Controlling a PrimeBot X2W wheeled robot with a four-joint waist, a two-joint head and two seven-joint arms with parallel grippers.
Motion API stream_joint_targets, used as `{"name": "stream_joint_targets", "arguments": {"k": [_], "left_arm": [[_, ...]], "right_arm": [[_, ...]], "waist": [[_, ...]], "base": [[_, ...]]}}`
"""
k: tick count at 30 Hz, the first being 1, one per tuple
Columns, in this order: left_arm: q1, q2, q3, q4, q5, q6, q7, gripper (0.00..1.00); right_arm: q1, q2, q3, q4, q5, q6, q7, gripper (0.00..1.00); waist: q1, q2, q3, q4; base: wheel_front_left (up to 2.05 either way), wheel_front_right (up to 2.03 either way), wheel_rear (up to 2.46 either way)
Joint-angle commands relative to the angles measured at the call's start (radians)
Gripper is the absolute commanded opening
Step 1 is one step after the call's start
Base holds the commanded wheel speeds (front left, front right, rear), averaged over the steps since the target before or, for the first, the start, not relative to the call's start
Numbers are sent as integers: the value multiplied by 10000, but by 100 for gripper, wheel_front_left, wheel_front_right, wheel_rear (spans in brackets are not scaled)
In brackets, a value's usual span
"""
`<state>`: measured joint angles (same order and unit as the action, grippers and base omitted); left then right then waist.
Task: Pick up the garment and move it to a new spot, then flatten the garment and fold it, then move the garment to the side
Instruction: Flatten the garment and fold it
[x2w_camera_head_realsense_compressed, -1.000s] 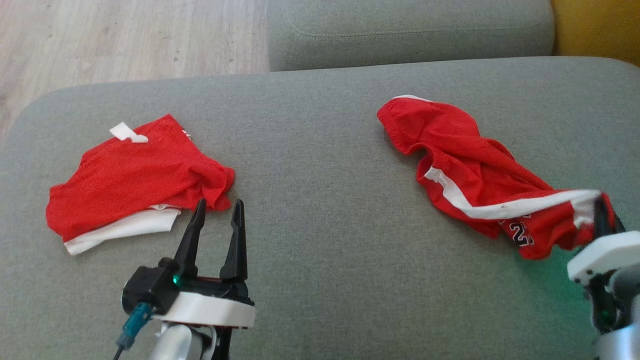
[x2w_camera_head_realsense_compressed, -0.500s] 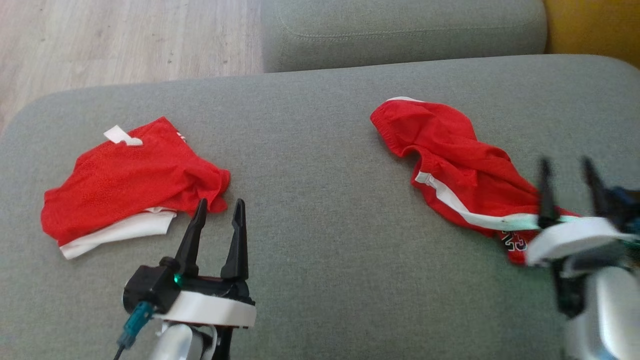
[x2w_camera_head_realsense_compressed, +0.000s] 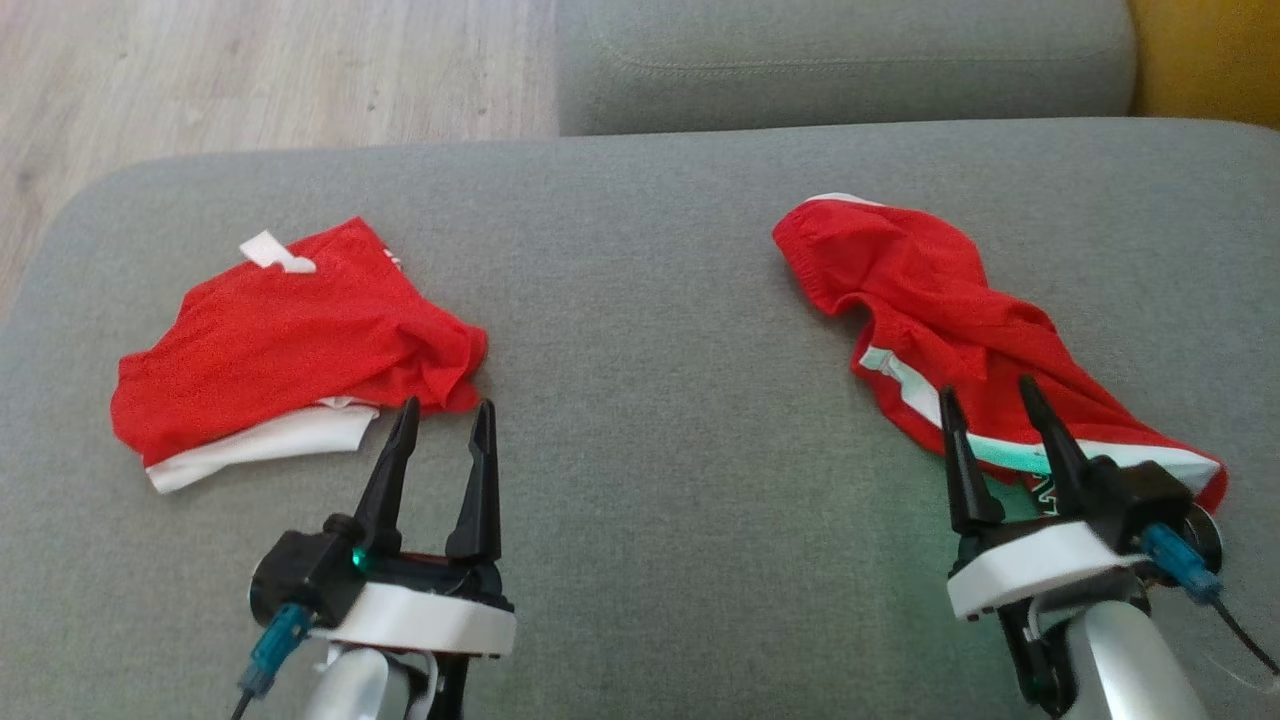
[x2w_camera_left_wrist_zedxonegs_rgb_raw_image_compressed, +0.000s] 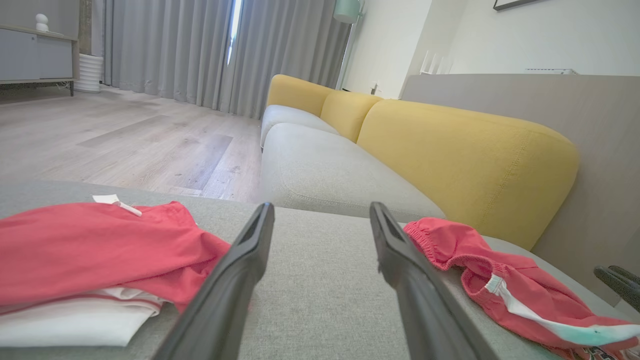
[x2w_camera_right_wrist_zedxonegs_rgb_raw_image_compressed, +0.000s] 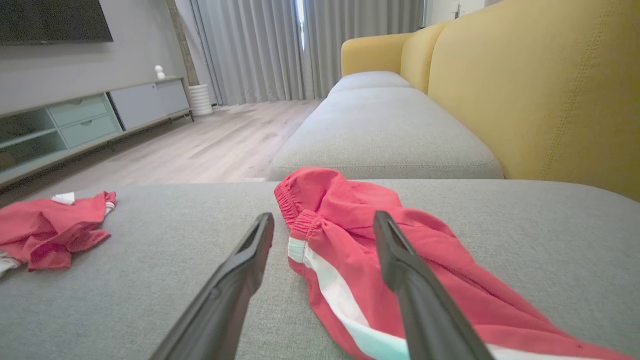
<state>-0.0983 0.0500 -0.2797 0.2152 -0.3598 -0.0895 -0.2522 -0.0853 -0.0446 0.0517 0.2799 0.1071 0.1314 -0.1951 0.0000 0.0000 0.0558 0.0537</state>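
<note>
Red shorts (x2w_camera_head_realsense_compressed: 930, 290) lie crumpled at the head view's right on the grey cushion (x2w_camera_head_realsense_compressed: 650, 400). The right gripper (x2w_camera_head_realsense_compressed: 985, 386) is above their striped near edge, jaws wide and empty. The left gripper (x2w_camera_head_realsense_compressed: 447, 407), equally wide and empty, points at a folded red garment (x2w_camera_head_realsense_compressed: 290, 340) at left. The left wrist view shows the shorts bunched at lower right. The right wrist view has them under its fingers. Flattening seems in hand: next, grip an edge and spread it.

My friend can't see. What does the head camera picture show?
On a grey sofa cushion lie a folded red garment at left and crumpled red shorts at right. The left tool and right tool hover open, holding nothing.
</note>
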Motion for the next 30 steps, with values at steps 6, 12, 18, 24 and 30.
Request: {"name": "stream_joint_targets", "arguments": {"k": [6,12,18,24,30], "left_arm": [[-548,3,174,-394,13,-32,-95,100],[-834,3,-238,-381,-135,26,-95,100],[-1025,3,-426,-364,-222,96,-95,100],[-1104,3,-498,-368,-259,139,-95,100],[-1168,3,-570,-337,-289,164,-95,100]], "right_arm": [[-1248,-68,154,683,-799,-7,387,100],[-2696,-309,193,2531,-1887,-7,673,100],[-3520,-329,178,4166,-2479,-7,901,100],[-4047,-307,96,5387,-2615,-7,806,100],[-4509,-159,491,6092,-2050,-7,165,0]], "waist": [[0,0,385,322],[0,0,785,728],[0,0,1040,1006],[0,0,1226,1105],[0,0,1271,1089]], "base": [[0,0,0],[0,0,0],[0,0,0],[0,0,0],[0,0,0]]}}
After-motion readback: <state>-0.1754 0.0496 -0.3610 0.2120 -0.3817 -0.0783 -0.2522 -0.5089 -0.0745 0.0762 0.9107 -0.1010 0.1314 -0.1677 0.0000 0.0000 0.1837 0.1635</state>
